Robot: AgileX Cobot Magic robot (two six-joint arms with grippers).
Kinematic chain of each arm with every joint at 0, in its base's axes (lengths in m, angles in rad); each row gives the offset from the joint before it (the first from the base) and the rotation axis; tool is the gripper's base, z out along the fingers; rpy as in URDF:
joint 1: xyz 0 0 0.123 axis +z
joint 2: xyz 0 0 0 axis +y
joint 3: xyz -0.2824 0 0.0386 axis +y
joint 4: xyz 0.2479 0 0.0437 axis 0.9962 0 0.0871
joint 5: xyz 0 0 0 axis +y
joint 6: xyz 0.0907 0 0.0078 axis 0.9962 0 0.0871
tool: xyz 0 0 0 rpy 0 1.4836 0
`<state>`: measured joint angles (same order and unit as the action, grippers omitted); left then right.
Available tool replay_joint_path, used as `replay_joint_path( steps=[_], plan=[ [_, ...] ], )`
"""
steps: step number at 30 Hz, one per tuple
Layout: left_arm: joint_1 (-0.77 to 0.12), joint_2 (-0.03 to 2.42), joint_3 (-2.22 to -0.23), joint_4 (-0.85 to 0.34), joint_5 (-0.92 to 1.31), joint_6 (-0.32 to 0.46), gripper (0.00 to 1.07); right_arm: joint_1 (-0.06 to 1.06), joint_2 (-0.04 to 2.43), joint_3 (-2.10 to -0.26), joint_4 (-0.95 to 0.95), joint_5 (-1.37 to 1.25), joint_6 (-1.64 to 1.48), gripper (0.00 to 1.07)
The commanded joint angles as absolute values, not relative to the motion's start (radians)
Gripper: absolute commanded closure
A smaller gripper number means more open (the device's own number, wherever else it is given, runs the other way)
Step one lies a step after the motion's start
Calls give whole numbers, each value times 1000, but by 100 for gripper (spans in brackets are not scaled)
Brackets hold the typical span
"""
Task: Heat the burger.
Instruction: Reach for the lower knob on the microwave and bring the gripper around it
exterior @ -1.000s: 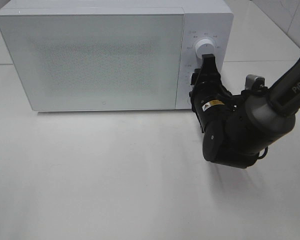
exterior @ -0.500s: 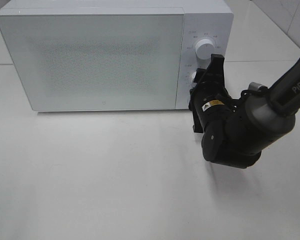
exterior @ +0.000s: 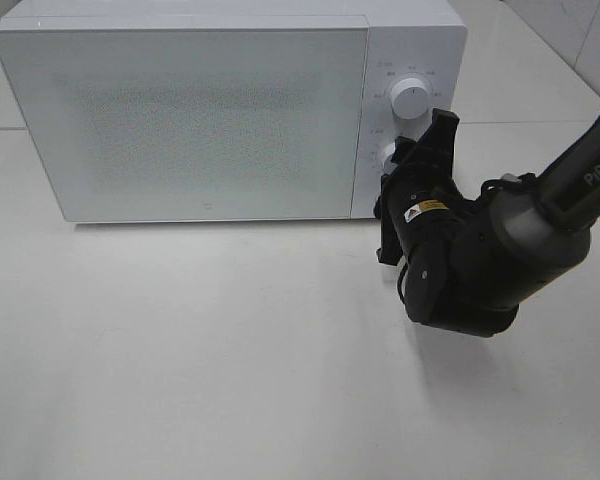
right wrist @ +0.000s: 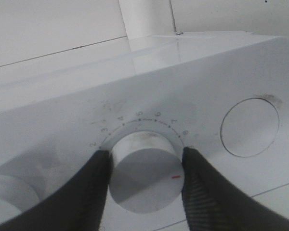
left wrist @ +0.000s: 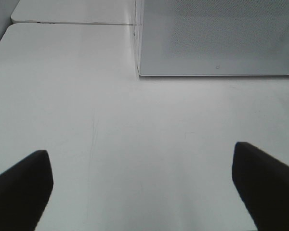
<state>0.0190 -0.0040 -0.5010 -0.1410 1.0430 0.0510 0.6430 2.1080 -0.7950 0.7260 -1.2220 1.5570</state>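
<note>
A white table (exterior: 180,380) fills the scene. At its far side stands a white microwave (exterior: 200,110), its door shut. The door's dotted grey panel hides the inside. The burger shows in none of the views, so I cannot tell where it is.

The black right arm (exterior: 490,260) reaches in from the right toward the control strip on the microwave's right end. The right gripper (right wrist: 145,153) is rolled onto its side and clamped on the lower dial (right wrist: 143,185), with one dark finger (right wrist: 94,187) pressed against each flank of the white knob.

The left gripper (left wrist: 144,187) hangs over bare table, near and left of the microwave's front corner. Its two black fingertips (left wrist: 19,187) stand wide apart with nothing between them.

The upper dial (exterior: 410,97) sits free, just beyond the gripped one. On the other side of the gripped dial, the right wrist view shows a flat round button (right wrist: 250,127) set in the panel. Small numerals ring the gripped dial, and a short red mark (right wrist: 175,177) sits on its face.
</note>
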Motion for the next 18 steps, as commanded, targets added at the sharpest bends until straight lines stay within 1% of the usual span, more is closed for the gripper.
replay_joint_path(
  steps=[1, 11, 18],
  plan=[
    [22, -32, -498, -144, 1032, 46, 12, 654, 2101, -817, 621, -1358, 1625, 95],
    [22, -32, -498, -144, 1032, 46, 12, 654, 2101, -817, 639, -1358, 1658, 95],
    [22, -32, -498, -144, 1032, 46, 12, 654, 2101, -817, 631, -1358, 1622, 94]
  ],
)
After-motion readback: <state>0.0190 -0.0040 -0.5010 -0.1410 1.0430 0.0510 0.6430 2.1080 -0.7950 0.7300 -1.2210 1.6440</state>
